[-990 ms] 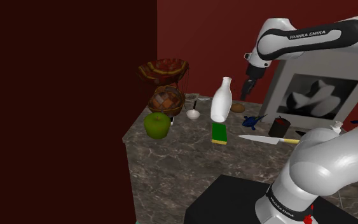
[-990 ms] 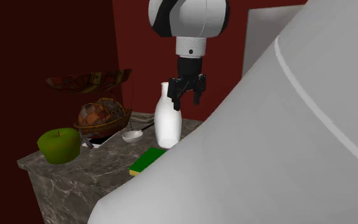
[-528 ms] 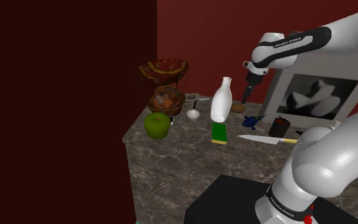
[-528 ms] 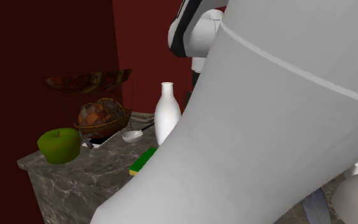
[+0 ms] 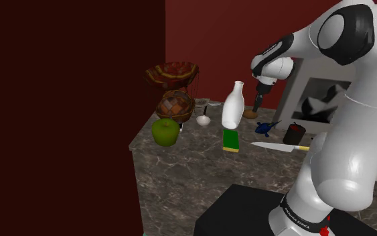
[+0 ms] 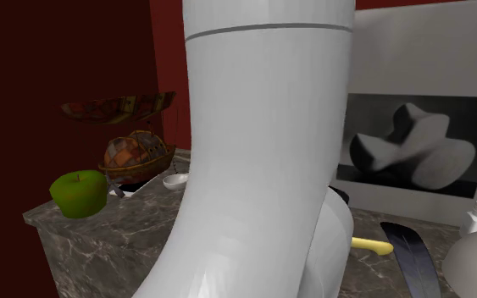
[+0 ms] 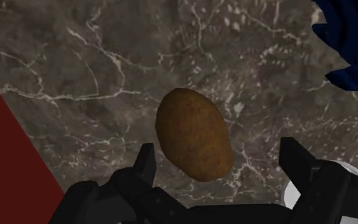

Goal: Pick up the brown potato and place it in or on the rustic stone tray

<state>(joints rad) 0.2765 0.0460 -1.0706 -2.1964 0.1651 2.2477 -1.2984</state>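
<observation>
Where the white arm reaches over the far part of the dark marble table (image 5: 180, 167), its black claw (image 7: 219, 147) stands open, with the two fingers (image 7: 147, 162) well apart and clasping nothing. The brown oval potato (image 7: 193, 133) lies on the table between them. It is nearer to one finger than to the other, and I cannot tell if that finger touches it.

From the shoulder view, the claw (image 5: 258, 102) hangs just above the potato (image 5: 250, 114). The potato rests close to the red wall, just to the right of a tall white bottle (image 5: 232, 106) and near a small dark blue figure (image 5: 267, 126).

At the shoulder view's left stand two brown bowls, one above the other. What the upper bowl (image 5: 172, 72) holds I cannot tell. The lower bowl (image 6: 139, 165) holds a round ball of brown patches (image 6: 129, 151). Under this bowl I see a flat dark tray with a pale rim (image 6: 146, 181), well apart from the potato. A green apple (image 6: 80, 193) sits on the table just beside the tray. A small dark cup (image 5: 294, 133) stands near the blue figure, and its inside is hidden from me.
</observation>
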